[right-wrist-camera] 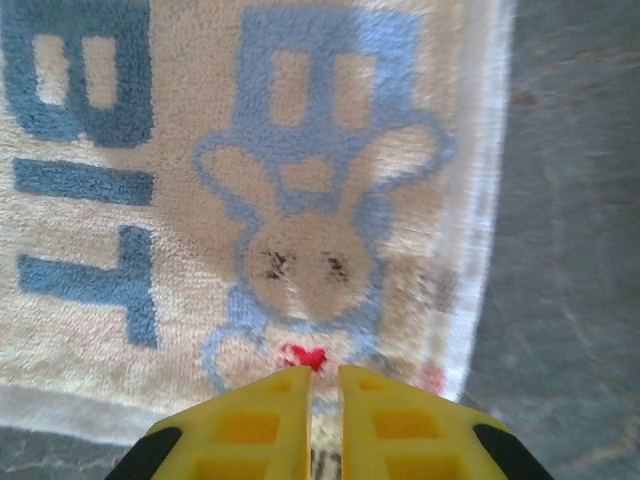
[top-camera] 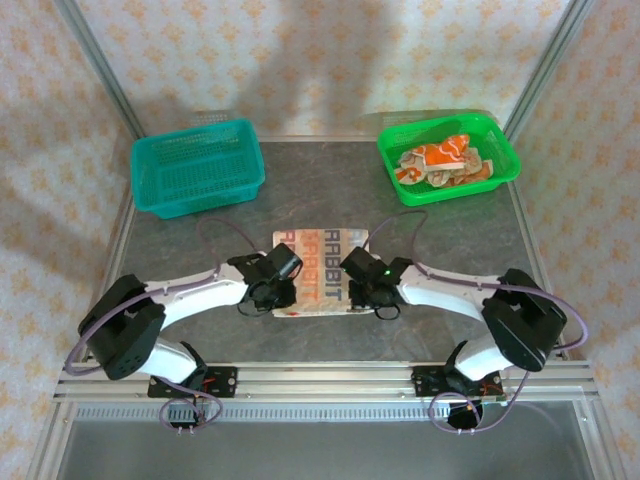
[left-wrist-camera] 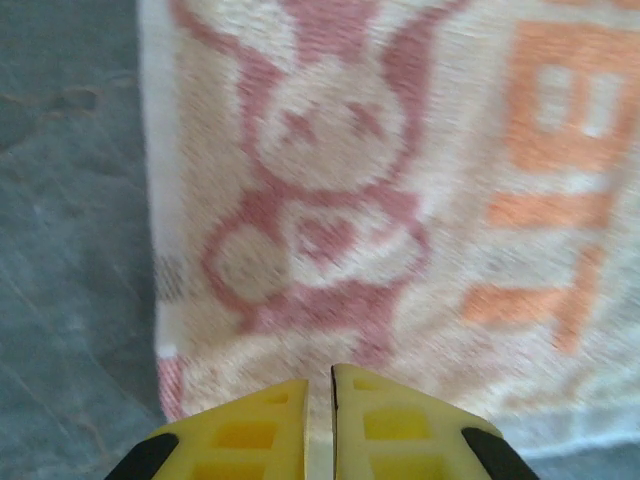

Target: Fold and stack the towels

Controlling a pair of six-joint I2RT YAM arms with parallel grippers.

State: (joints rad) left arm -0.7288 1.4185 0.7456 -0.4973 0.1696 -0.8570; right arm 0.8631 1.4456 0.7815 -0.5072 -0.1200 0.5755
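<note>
A cream towel (top-camera: 322, 258) with blue and orange RABBIT lettering lies flat in the middle of the table. My left gripper (top-camera: 284, 296) is at its near left corner, nearly shut just above the flat towel beside a pink rabbit print (left-wrist-camera: 320, 210); cloth shows in the thin gap of the left gripper (left-wrist-camera: 320, 376). My right gripper (top-camera: 362, 296) is at the near right corner, nearly shut just above the towel by a blue rabbit print (right-wrist-camera: 310, 250), with no cloth gripped between the yellow fingers of the right gripper (right-wrist-camera: 325, 374). More towels (top-camera: 440, 165), orange and cream, lie crumpled in the green basket.
The green basket (top-camera: 503, 150) stands at the back right and a teal basket (top-camera: 197, 170) at the back left. Grey tabletop (top-camera: 200, 240) surrounds the towel. Metal frame posts rise at the table's back corners.
</note>
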